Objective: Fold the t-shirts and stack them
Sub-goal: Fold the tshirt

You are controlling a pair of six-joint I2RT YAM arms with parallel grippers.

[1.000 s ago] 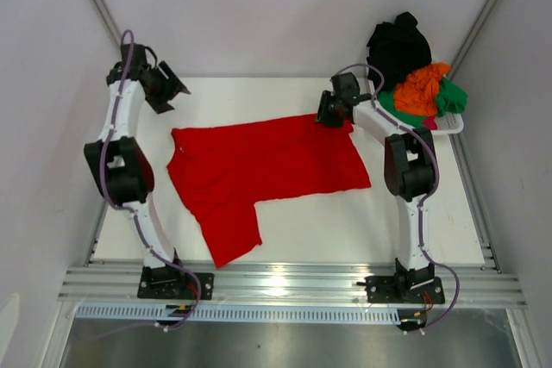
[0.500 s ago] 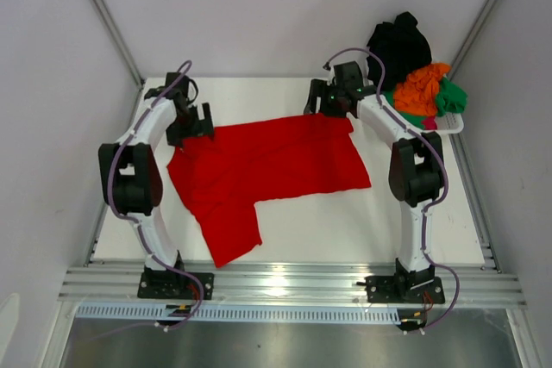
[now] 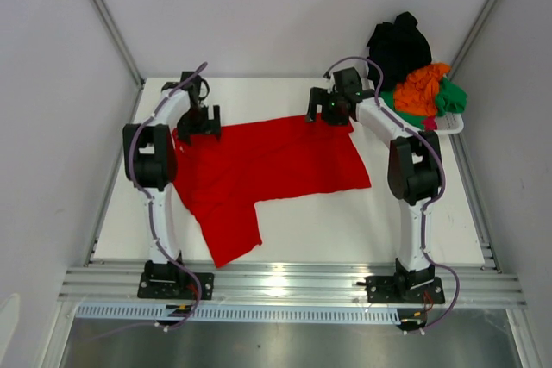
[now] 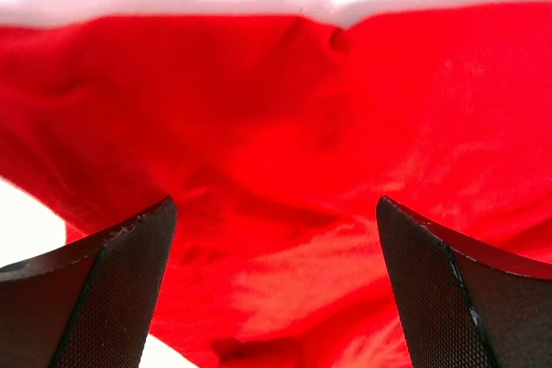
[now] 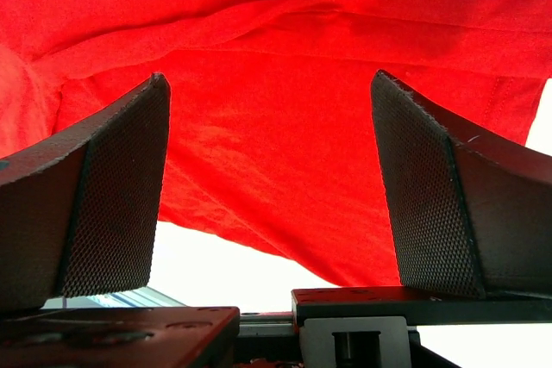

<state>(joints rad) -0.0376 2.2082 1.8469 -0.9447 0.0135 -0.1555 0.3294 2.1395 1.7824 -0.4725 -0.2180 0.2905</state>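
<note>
In the overhead view the left arm rises along the left side of the frame, elbow folded. The left gripper (image 3: 197, 120) sits over the upper-left corner of the red t-shirt (image 3: 267, 161). Its fingers (image 4: 112, 290) stand wide apart with nothing between them, red cloth filling the wrist view beyond. The right arm stretches up and leans left, and the right gripper (image 3: 321, 108) is at the shirt's upper-right edge. It is spread wide too, holding nothing, with the cloth lying past its pads (image 5: 112, 187).

The shirt lies flat in the middle of the white table (image 3: 379, 230) and one long flap runs down toward the lower left. Bare table shows below and to the right of it, with a narrow strip above — less room on the left.

At upper right a white basket (image 3: 452, 127) holds a black t-shirt (image 3: 398, 45), an orange t-shirt (image 3: 423, 88) and a green t-shirt (image 3: 450, 97), well apart from the red one.
</note>
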